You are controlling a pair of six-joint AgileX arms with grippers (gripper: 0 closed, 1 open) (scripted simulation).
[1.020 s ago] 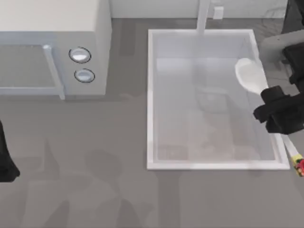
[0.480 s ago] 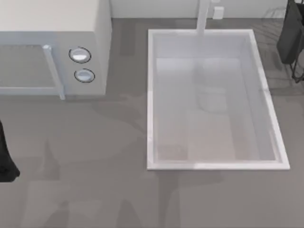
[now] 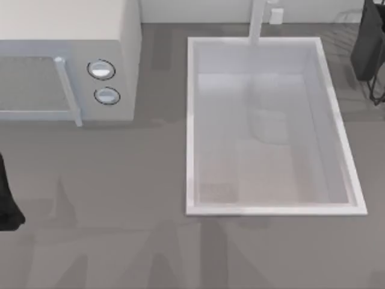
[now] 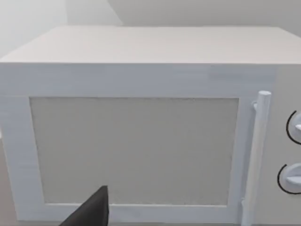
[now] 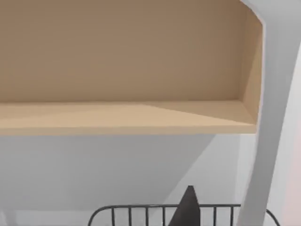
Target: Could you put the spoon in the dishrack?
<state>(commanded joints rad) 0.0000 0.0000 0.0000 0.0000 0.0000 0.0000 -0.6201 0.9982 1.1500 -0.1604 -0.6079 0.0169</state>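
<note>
Right hand (image 3: pixel 368 45): far right, over dishrack (image 5: pixel 155 213); grip state cannot be told. Advice: lower spoon between wires before letting go. Left hand (image 3: pixel 7 201): parked near left.

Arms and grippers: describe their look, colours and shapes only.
Both arms are matte black, with no markings or cables visible. The left arm is a dark, rounded bulk at the table's left edge; a black pointed fingertip shows. The right arm is out of the top view; its fingertip is also pointed.
</note>
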